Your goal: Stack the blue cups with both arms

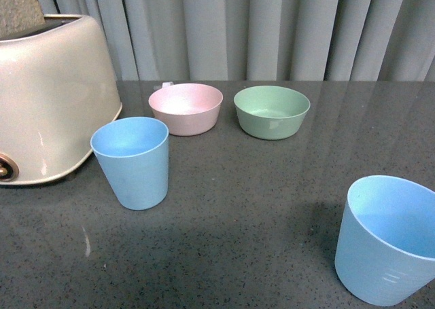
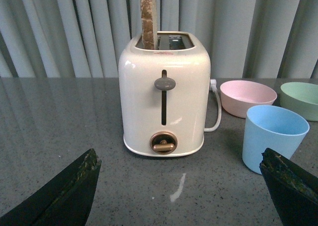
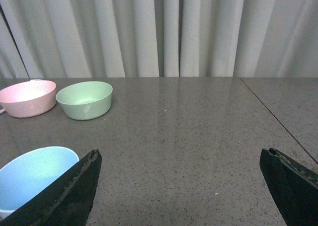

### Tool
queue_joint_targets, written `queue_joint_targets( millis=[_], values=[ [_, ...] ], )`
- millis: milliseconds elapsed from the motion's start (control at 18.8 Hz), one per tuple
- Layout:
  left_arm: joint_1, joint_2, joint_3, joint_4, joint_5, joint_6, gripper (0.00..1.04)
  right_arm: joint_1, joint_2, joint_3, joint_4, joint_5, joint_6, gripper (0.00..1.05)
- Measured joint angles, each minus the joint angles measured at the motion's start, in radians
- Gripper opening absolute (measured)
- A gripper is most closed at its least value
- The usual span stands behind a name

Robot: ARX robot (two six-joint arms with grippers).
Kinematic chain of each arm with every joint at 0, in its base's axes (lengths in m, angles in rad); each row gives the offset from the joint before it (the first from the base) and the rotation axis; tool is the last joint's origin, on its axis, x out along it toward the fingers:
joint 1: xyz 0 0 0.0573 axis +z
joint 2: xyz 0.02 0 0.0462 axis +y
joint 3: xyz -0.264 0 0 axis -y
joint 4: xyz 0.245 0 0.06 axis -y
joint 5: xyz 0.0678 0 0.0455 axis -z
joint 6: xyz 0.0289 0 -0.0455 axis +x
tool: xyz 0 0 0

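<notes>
**Cups.** Two blue cups stand upright, mouths up, well apart on a dark speckled table [image 1: 258, 193]. In the front view the far blue cup [image 1: 130, 161] sits left of centre, just beside the toaster. The near blue cup [image 1: 387, 241] fills the lower right corner and is cut by the frame edge. What shows of each cup's inside is empty.

**Left gripper** [image 2: 180, 159]. The jaws are spread wide and grasp nothing, with only bare table and the toaster's front showing between them. The black wedge-shaped fingers [image 2: 64, 196] enter at the two lower corners of the left wrist view. The far blue cup stands beyond one finger, which hides part of its base.

**Right gripper** [image 3: 181, 156]. The jaws are likewise spread wide and hold nothing, with bare table between them. The rim of the near blue cup shows beside one finger, which covers part of it.

**Surroundings.** In the front view a pink bowl [image 1: 185, 107] and a green bowl [image 1: 272, 111] stand side by side above centre, near each other but apart, behind the far blue cup. A cream toaster [image 1: 47, 95] occupies the left edge, with a slice of bread [image 2: 147, 21] upright in one slot. A grey pleated curtain [image 1: 272, 30] hangs behind the table.
</notes>
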Motion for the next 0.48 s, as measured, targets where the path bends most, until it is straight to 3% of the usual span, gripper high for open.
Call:
queue_joint_targets(
  millis=[480],
  values=[
    [0.000, 0.000, 0.000, 0.000, 0.000, 0.000, 0.98, 0.000, 0.000, 0.000, 0.000, 0.000, 0.000, 0.98]
  ],
)
